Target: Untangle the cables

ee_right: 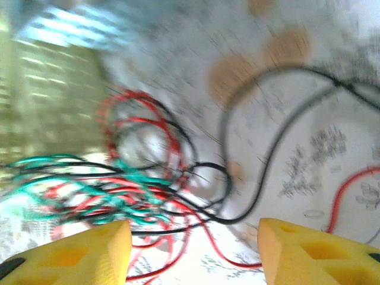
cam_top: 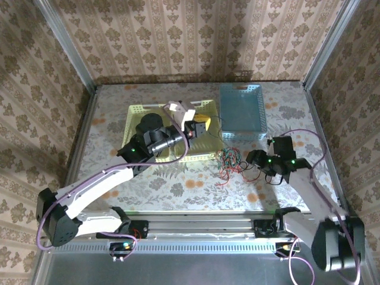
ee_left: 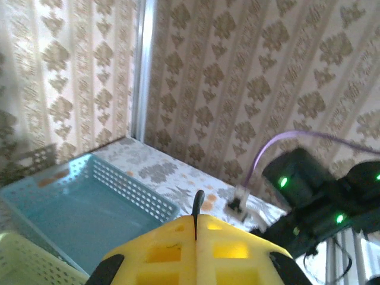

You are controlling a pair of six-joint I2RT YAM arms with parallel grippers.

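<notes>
The cables (cam_top: 228, 161) lie as a small tangle of red, black and green wires on the patterned table, just right of the yellow basket. My right gripper (cam_top: 250, 159) is at the tangle's right side. In the right wrist view, which is blurred, the right gripper (ee_right: 193, 228) is open, with the tangle (ee_right: 142, 190) and a loose black loop (ee_right: 267, 160) on the table beyond its yellow fingers. My left gripper (cam_top: 200, 123) hovers over the yellow basket's right end. It is shut (ee_left: 196, 221), with a thin black cable end (ee_left: 198, 205) sticking out between the fingers.
A yellow-green perforated basket (cam_top: 138, 111) stands at mid-table under the left arm. A blue basket (cam_top: 242, 111) sits behind the tangle; the left wrist view has its blue rim (ee_left: 127, 187). Patterned walls close in the table at the back and sides.
</notes>
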